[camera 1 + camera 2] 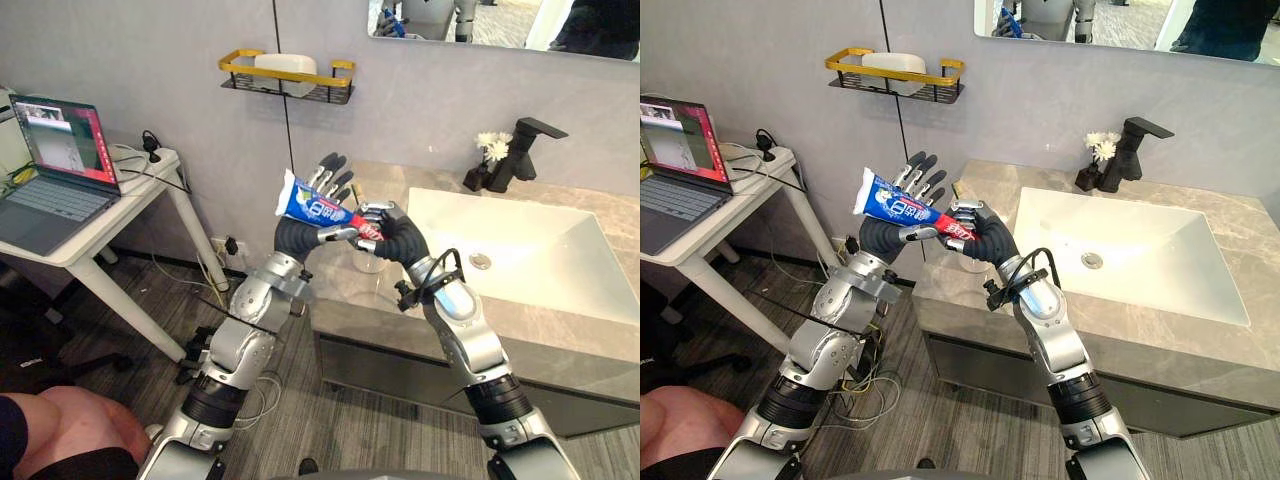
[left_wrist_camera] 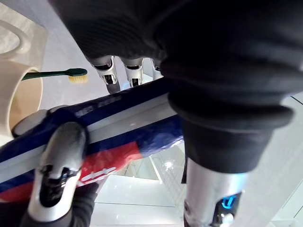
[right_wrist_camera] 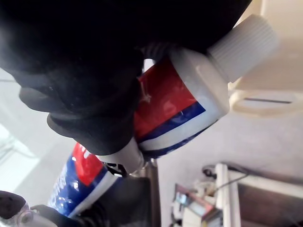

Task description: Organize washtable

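Nearest, a toothpaste tube (image 1: 318, 208) hangs in the air above the left end of the counter (image 1: 400, 320), its long axis slanting from the crimped end, high on the robot's left, down to the white cap. Left hand (image 1: 335, 180): fingers spread straight behind the tube, thumb pinning it. Right hand (image 1: 395, 232): curled round the cap end. Label blue, white and red; print left unread. Just beyond, a cream cup (image 2: 14, 94) with a green toothbrush (image 2: 54, 73), probably the right hand's to reach. Farther back, a basin (image 1: 520, 250) and a black faucet (image 1: 520, 150).

Head stereo looks down; wrist cams close, share tube (image 2: 128, 111).
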Robot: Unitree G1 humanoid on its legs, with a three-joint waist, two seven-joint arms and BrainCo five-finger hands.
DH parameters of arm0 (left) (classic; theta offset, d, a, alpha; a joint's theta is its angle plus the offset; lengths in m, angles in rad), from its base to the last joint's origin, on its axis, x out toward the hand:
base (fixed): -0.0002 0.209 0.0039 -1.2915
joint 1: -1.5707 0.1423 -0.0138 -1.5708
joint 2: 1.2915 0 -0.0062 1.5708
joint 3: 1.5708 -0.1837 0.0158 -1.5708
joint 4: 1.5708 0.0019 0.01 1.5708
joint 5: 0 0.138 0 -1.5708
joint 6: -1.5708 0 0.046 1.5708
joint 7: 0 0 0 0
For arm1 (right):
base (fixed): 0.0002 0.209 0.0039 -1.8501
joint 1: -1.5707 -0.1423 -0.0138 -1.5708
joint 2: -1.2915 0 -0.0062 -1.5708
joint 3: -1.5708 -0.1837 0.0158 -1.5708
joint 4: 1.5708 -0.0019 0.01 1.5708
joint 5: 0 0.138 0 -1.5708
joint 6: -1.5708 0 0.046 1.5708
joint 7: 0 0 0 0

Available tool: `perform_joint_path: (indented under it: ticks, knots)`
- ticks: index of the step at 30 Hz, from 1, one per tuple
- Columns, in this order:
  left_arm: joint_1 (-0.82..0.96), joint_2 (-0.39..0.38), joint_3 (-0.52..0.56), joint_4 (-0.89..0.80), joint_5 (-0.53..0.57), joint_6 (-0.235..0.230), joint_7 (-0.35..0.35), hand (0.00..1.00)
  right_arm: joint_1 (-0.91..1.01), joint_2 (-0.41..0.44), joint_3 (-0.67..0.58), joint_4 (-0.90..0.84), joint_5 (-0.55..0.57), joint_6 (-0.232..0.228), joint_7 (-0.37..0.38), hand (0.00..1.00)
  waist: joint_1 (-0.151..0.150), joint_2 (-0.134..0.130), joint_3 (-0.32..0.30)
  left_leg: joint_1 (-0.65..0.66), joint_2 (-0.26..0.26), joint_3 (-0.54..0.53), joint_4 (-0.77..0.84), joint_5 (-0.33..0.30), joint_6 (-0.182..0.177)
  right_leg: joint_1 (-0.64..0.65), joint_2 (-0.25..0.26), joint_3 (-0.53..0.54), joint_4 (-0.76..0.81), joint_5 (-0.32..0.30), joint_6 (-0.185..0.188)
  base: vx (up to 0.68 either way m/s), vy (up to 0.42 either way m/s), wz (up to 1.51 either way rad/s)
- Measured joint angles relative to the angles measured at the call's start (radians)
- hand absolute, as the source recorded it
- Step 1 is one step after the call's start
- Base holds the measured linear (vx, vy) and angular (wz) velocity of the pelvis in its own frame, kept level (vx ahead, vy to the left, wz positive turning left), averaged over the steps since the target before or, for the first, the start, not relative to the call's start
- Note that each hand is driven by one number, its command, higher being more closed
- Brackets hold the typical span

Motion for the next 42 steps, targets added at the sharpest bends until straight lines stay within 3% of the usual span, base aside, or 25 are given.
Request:
perform_joint_path:
  ticks: [5, 6, 31, 32, 36, 42]
  knots:
    - [-0.001, -0.016, 0.006, 0.0, 0.0, 0.0, 0.001, 0.0, 0.016, 0.015, 0.0, -0.001, 0.003, 0.0, 0.001, 1.0, 0.0, -0.001, 0.002, -0.004, 0.005, 0.01, -0.001, -0.001, -0.001, -0.011, 0.005, 0.014, 0.001, 0.002, -0.003, -0.01, 0.001, -0.08]
    - [-0.001, -0.02, 0.009, 0.0, 0.0, 0.0, 0.001, 1.0, 0.018, 0.017, 0.0, -0.001, 0.003, 0.0, 0.002, 1.0, -0.002, 0.0, 0.002, -0.004, 0.006, 0.011, 0.0, -0.001, -0.001, -0.012, 0.005, 0.015, 0.001, 0.002, -0.003, 0.0, 0.0, 0.0]
    - [-0.001, -0.112, 0.022, -0.017, -0.003, -0.002, 0.036, 1.0, 0.062, 0.078, 0.001, -0.001, 0.038, 0.0, 0.002, 1.0, -0.002, -0.001, 0.002, -0.005, 0.014, 0.047, 0.0, -0.002, -0.002, -0.021, 0.014, 0.044, -0.017, 0.014, -0.015, 0.0, 0.007, -0.03]
    - [-0.001, -0.115, 0.022, -0.02, -0.002, -0.002, 0.041, 1.0, 0.062, 0.08, 0.001, -0.001, 0.041, 0.0, 0.001, 0.0, -0.002, -0.001, 0.002, -0.005, 0.015, 0.048, 0.0, -0.002, -0.002, -0.022, 0.015, 0.045, -0.017, 0.014, -0.015, 0.0, 0.013, -0.04]
    - [-0.001, -0.114, 0.023, -0.049, 0.0, -0.004, 0.053, 1.0, 0.062, 0.087, 0.004, -0.023, 0.062, 0.0, 0.0, 0.0, -0.002, -0.001, 0.002, -0.005, 0.017, 0.053, 0.0, -0.002, -0.002, -0.025, 0.017, 0.053, -0.018, 0.017, -0.017, 0.0, 0.013, -0.06]
    - [-0.083, -0.102, 0.037, -0.056, 0.028, -0.012, 0.083, 1.0, 0.062, 0.09, 0.01, -0.033, 0.223, 0.001, 0.002, 0.0, -0.003, -0.001, 0.002, -0.005, 0.019, 0.068, 0.0, -0.002, -0.002, -0.027, 0.021, 0.069, -0.03, 0.03, -0.02, -0.01, 0.02, -0.08]
